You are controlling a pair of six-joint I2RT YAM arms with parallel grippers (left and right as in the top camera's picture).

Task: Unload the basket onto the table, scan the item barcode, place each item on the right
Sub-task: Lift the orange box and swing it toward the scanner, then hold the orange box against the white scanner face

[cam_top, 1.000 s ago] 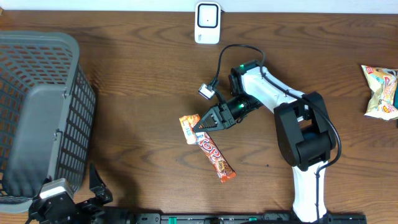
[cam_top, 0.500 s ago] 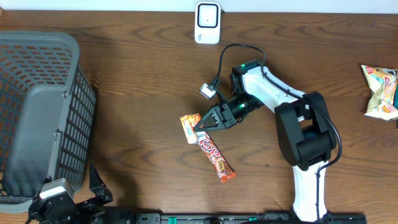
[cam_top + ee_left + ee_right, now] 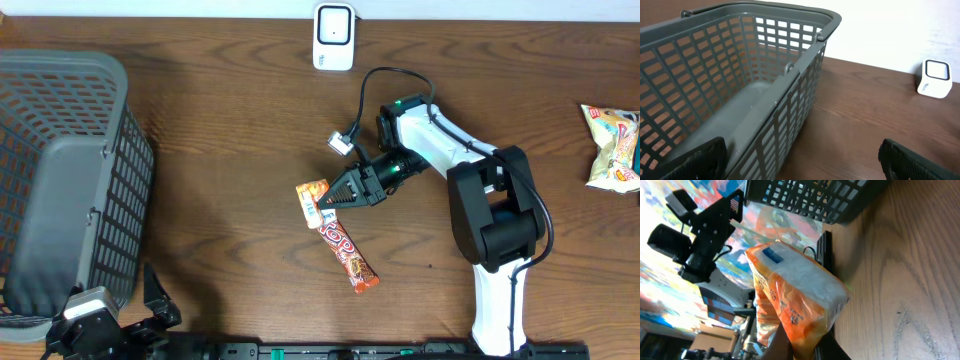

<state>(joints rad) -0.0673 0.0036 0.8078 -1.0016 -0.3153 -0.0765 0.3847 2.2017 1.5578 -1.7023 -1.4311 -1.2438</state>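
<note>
My right hand (image 3: 323,203) is clamped tight on a small orange packet above the snack bar (image 3: 347,258), which trails toward 5 o'clock near the centre of the table (image 3: 230,150). The scanner (image 3: 333,37) stands at 12 o'clock and the basket (image 3: 60,180) at 9. My left hand (image 3: 802,162) gapes wide, holding nothing.

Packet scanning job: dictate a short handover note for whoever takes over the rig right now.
Left gripper: open, empty, raised at the near edge beside the basket.
Right gripper: shut on a small orange packet near one end, in the middle of the table.
Scanner: at the far edge, well apart from the packet.
Done: packet gripped.
Left: carry the packet to the scanner with the barcode facing it.
A snack bag lies at the right edge, untouched.
</note>
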